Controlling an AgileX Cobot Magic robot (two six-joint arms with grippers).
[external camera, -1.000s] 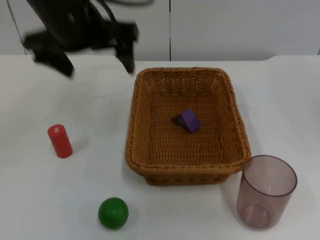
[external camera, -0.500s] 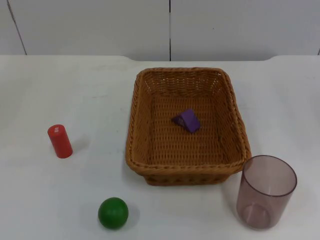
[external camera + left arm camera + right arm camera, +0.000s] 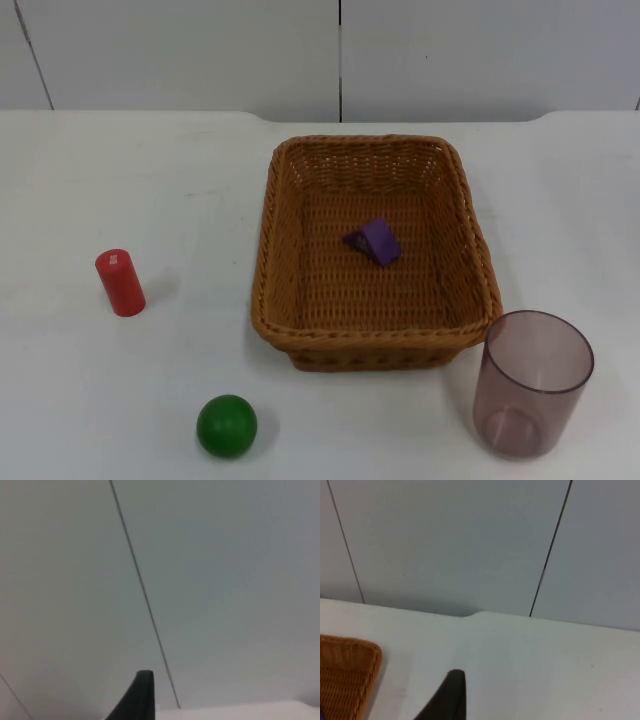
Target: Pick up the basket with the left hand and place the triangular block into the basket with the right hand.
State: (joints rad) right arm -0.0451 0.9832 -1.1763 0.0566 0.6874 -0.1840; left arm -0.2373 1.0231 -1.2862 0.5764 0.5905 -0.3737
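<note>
Task apparently complete — purple triangular block (image 3: 375,241) lying inside basket (image 3: 290,180) resting on table (image 3: 120,190), both grippers lifted facing partition wall (image 3: 445,540), finger state indiscernible.

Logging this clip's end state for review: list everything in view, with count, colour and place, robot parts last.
basket: one, brown wicker, on the table at centre, standing free.
triangular block: one, purple, lying inside the basket.
cylinder: one, red, upright, left of the basket.
ball: one, green, at the front, left of the basket.
cup: one, clear brownish, upright, at the basket's front right corner.
table: white, ending at a grey partition wall.
left gripper: black fingertip, facing the wall.
right gripper: black fingertip, above the table beside the basket's corner.
</note>
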